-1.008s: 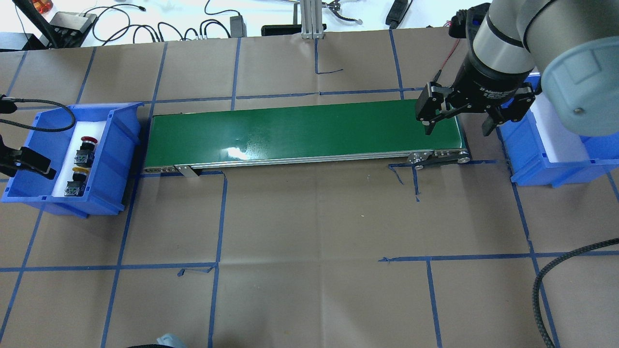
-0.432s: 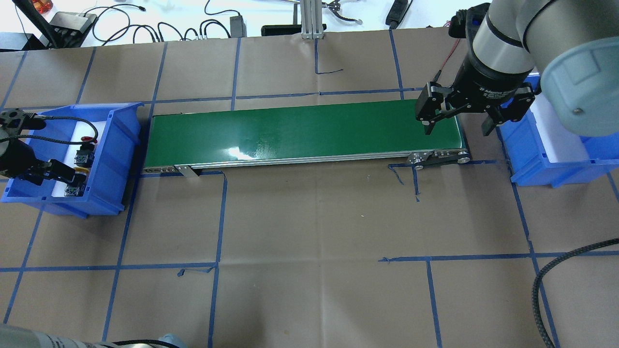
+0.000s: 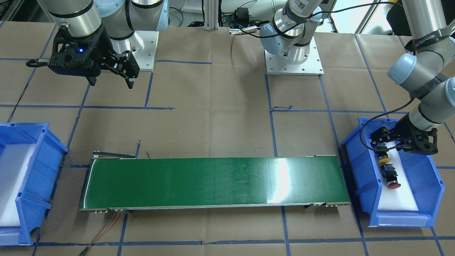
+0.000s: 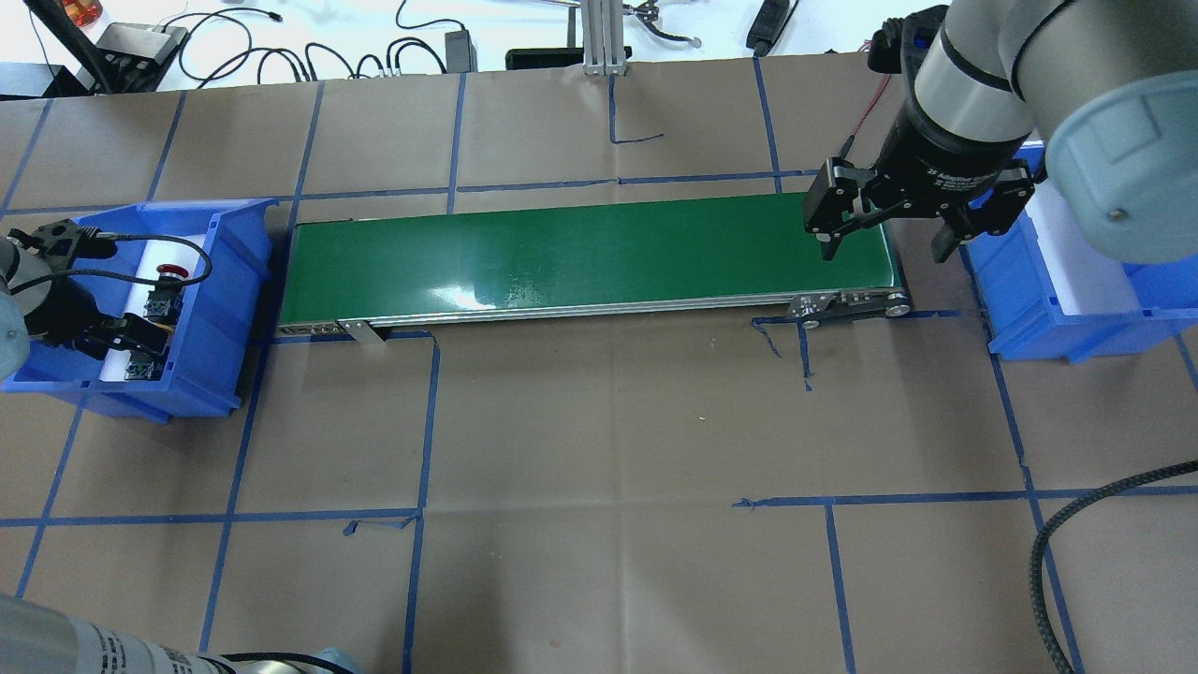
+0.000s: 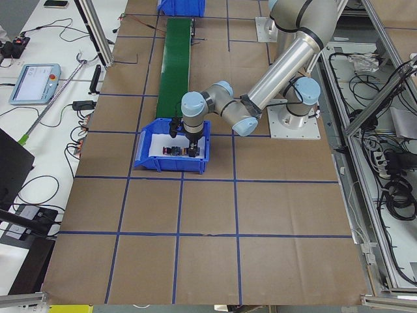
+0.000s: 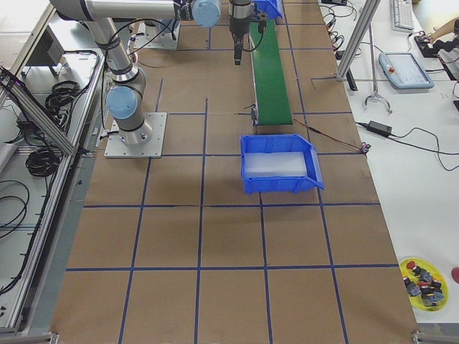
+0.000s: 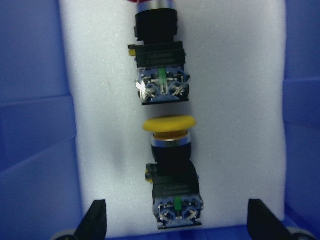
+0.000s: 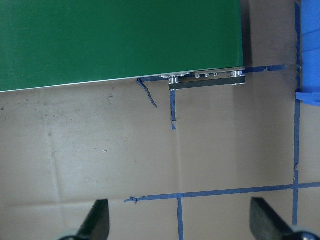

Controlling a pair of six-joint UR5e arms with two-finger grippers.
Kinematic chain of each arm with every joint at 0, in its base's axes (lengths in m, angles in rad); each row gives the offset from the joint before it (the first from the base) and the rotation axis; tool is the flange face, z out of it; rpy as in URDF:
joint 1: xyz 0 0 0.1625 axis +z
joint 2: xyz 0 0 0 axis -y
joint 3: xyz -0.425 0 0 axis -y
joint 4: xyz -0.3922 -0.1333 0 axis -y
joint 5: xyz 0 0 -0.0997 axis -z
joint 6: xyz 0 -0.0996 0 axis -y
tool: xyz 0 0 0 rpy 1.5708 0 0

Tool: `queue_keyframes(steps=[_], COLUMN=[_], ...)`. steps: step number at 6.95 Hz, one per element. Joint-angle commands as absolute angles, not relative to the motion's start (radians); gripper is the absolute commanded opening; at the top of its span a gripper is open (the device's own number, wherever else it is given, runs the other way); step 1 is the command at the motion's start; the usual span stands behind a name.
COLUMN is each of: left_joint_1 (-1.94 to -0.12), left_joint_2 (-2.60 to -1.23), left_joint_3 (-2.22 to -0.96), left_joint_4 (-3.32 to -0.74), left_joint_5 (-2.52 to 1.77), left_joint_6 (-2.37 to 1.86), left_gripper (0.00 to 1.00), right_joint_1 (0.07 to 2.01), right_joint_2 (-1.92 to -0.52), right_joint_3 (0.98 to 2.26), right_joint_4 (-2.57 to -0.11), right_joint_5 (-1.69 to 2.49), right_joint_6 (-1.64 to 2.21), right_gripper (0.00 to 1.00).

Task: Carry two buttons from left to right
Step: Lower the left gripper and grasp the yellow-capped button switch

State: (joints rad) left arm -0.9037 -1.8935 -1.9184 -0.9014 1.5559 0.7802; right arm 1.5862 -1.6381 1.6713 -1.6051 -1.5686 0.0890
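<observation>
The yellow button [image 7: 170,165] and the red button [image 7: 157,55] lie in line on white foam in the left blue bin [image 4: 225,281]. My left gripper [image 7: 177,222] is open inside that bin, its fingers [image 7: 95,222] on either side of the yellow button's contact block without touching it. In the front view the left gripper [image 3: 385,146] hangs just above the yellow cap [image 3: 384,159], with the red button [image 3: 391,177] nearer the camera. My right gripper [image 4: 887,245] is open and empty above the table beside the right end of the green conveyor [image 4: 590,253].
The right blue bin [image 4: 1029,300], lined with white foam, stands just past the conveyor's right end. Brown paper with blue tape lines covers the table. A yellow dish of spare buttons [image 6: 423,276] sits on a side bench. Cables lie along the far edge.
My left gripper has come down into the left bin and settled over the yellow button. The right arm has not moved.
</observation>
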Motion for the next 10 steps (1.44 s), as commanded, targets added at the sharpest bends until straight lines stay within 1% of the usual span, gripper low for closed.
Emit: queue_keyframes(steps=[1, 3, 4, 5, 6, 7, 8, 9, 10], left_joint_1=[-0.911, -0.911, -0.913, -0.913, -0.913, -0.913, -0.913, -0.914, -0.914], left_joint_2=[-1.922, -1.928, -1.925, -1.925, -1.928, -1.93, -1.922, -1.892, -1.864], left_joint_3=[-1.922, -1.922, -1.921, -1.921, -1.921, -1.919, -1.904, -1.885, -1.841], left_joint_4=[-0.885, -0.881, -0.881, -0.881, -0.882, -0.882, -0.885, -0.894, -0.937], left_joint_5=[1.555, 1.56, 1.563, 1.566, 1.569, 1.569, 1.569, 1.566, 1.566], left_joint_6=[0.765, 0.765, 0.765, 0.767, 0.765, 0.767, 0.765, 0.762, 0.765], left_gripper=[1.0, 1.0, 0.92, 0.66, 0.39, 0.19, 0.1, 0.08, 0.08], right_joint_1=[1.586, 1.586, 1.586, 1.586, 1.588, 1.586, 1.586, 1.586, 1.586], right_joint_2=[-1.638, -1.64, -1.638, -1.64, -1.638, -1.632, -1.632, -1.631, -1.631], right_joint_3=[1.675, 1.678, 1.678, 1.677, 1.675, 1.672, 1.671, 1.671, 1.669], right_joint_4=[-1.603, -1.601, -1.603, -1.606, -1.608, -1.608, -1.609, -1.609, -1.609], right_joint_5=[-1.568, -1.568, -1.568, -1.568, -1.566, -1.566, -1.566, -1.568, -1.568], right_joint_6=[0.089, 0.089, 0.089, 0.089, 0.089, 0.089, 0.089, 0.089, 0.089], right_gripper=[1.0, 1.0, 1.0, 1.0, 1.0, 1.0, 1.0, 1.0, 1.0])
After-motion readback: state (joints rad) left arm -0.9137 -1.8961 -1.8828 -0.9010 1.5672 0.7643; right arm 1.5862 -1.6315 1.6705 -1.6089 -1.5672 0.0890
